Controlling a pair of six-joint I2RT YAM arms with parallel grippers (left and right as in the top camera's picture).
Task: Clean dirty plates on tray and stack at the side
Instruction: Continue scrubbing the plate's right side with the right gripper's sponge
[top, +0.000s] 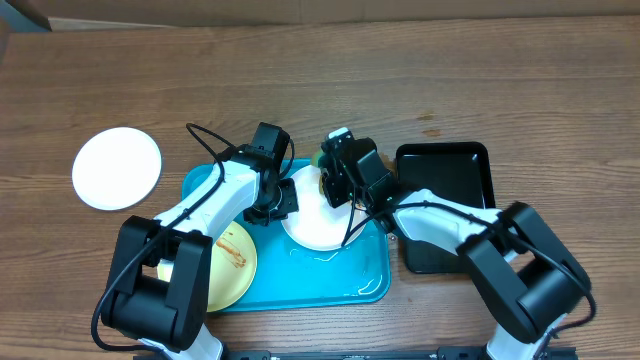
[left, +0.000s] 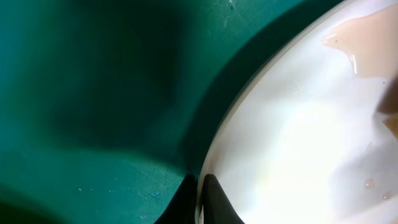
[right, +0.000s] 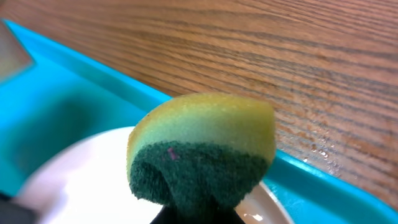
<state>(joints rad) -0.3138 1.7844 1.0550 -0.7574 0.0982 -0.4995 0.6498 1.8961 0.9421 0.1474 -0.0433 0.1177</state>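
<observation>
Sponge (right: 202, 155) in right hand (top: 326, 181) over plate (top: 315, 228)

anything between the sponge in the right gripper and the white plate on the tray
Nothing visible. The right gripper holds the sponge right over the white plate, and the left gripper pinches the plate's rim off to the side, clear of the sponge.

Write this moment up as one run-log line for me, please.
left gripper: shut on white plate rim | right gripper: shut on sponge over it | yellow-green plate: smeared, on tray | second white plate: clean, on table
</observation>
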